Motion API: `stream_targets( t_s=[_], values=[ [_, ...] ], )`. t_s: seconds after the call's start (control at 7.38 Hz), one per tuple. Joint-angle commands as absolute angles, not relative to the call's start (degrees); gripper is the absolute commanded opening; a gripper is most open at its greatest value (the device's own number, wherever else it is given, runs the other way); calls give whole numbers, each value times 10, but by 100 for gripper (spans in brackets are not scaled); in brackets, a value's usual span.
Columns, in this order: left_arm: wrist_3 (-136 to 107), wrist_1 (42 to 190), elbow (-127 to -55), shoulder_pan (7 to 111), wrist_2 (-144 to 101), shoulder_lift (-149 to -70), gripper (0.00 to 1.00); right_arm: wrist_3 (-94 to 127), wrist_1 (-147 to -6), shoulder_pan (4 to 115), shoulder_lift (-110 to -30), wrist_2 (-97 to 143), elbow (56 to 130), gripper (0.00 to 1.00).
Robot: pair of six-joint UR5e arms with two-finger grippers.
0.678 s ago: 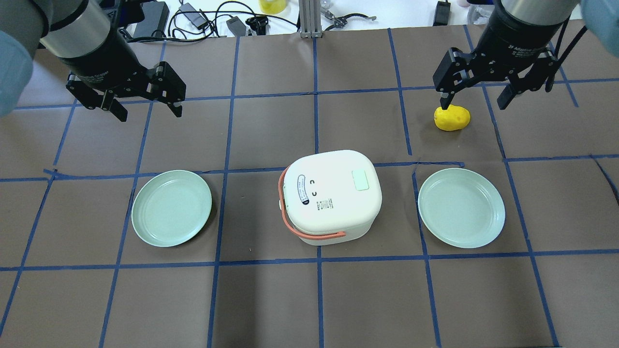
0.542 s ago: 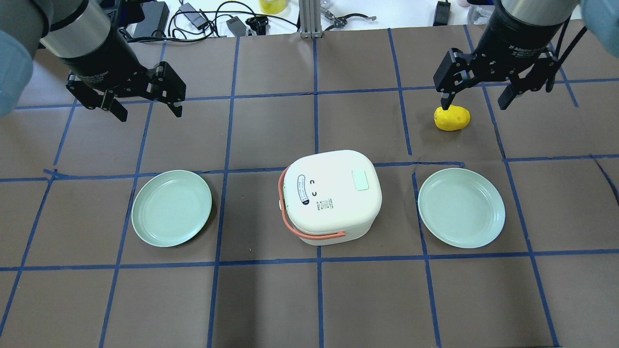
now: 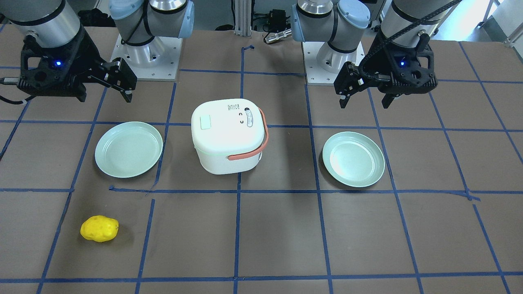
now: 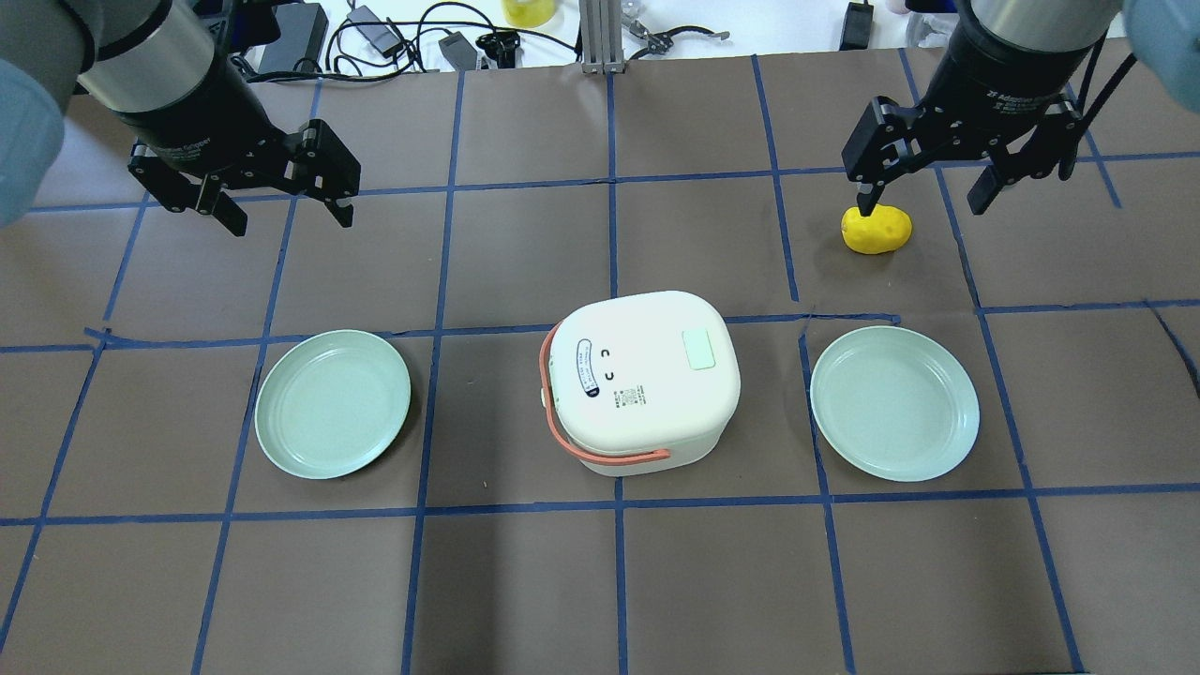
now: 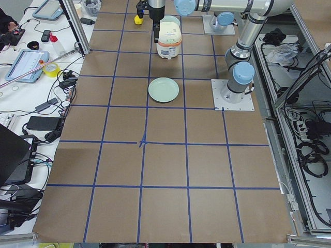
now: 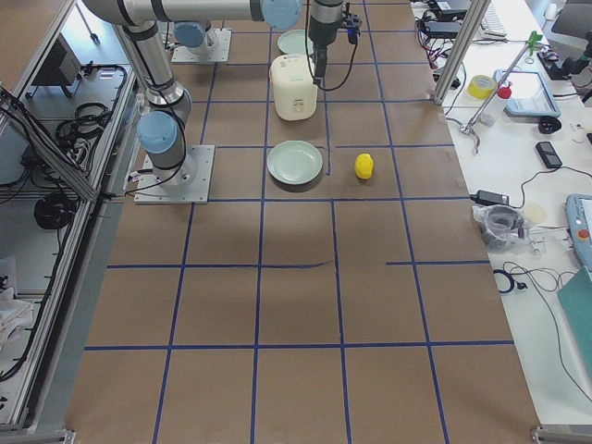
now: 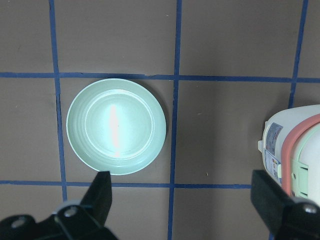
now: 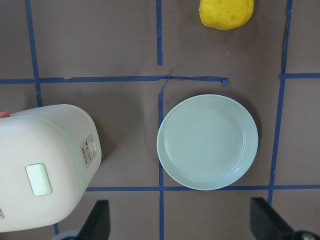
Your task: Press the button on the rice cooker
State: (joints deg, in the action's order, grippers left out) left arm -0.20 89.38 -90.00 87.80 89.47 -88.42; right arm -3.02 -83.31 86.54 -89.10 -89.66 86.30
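I'm seeing rice cooker (image 4: 640,380) sitting mid-table, lid down, green button (image 4: 699,350) on lid's 3 o'clock side. Left plate (image 4: 333,403) lying at 9 o'clock, right plate (image 4: 894,403) at 3. Yellow potato (image 4: 876,230) lying at 2 o'clock. Left gripper (image 4: 289,220) hovering at 10 o'clock, right gripper (image 4: 921,206) at 2; both spread wide, gripping nothing.

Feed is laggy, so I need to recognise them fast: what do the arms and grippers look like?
Both arms are silver with pale blue joint caps. The left gripper and right gripper are black, two-fingered, with white lettering on the collar. A blue light glows at each wrist, with black cabling.
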Motion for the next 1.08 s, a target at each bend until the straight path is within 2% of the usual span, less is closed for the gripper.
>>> stream_targets(
  t_s=[0.0,0.95],
  values=[
    [-2,894,-900,878,895,-884,100,-31,-831,864,-891,-909,860,100],
    [-2,894,-900,878,895,-884,100,-23,-822,866,-889,-913,867,100]
  ],
)
